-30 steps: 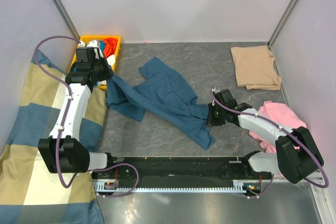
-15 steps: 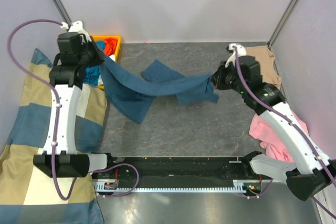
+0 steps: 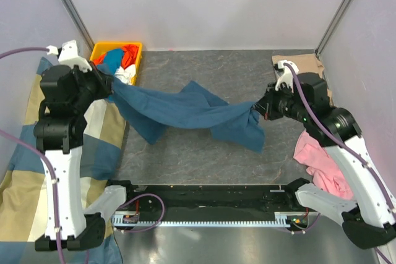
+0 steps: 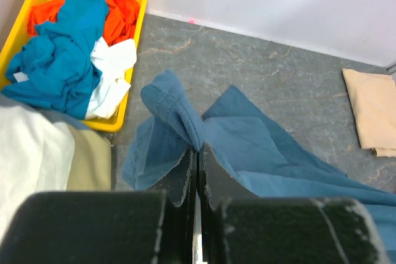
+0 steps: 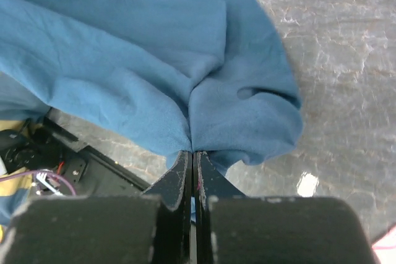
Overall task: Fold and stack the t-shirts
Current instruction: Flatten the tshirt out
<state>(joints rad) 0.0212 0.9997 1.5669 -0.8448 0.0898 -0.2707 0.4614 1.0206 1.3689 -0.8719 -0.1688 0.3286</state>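
A dark teal-blue t-shirt (image 3: pixel 185 110) hangs stretched in the air between both grippers above the grey table (image 3: pixel 204 153). My left gripper (image 3: pixel 110 86) is shut on its left end, also seen in the left wrist view (image 4: pixel 197 149). My right gripper (image 3: pixel 258 108) is shut on its right end, seen in the right wrist view (image 5: pixel 192 153). The shirt (image 5: pixel 154 78) sags in the middle and a flap hangs below the right gripper. A folded tan-beige t-shirt (image 3: pixel 304 65) lies at the back right, partly hidden by the right arm; it also shows in the left wrist view (image 4: pixel 371 109).
A yellow bin (image 3: pixel 137 47) with orange, blue and white clothes stands at the back left. A pink garment (image 3: pixel 318 159) lies at the right edge. The checked cushion (image 3: pixel 25 171) lies left of the table. Walls enclose the back and sides.
Both grippers have risen and pulled apart with the teal shirt, lifting it off the table and stretching it. The left arm moved left and nearer, the right arm almost straight up.
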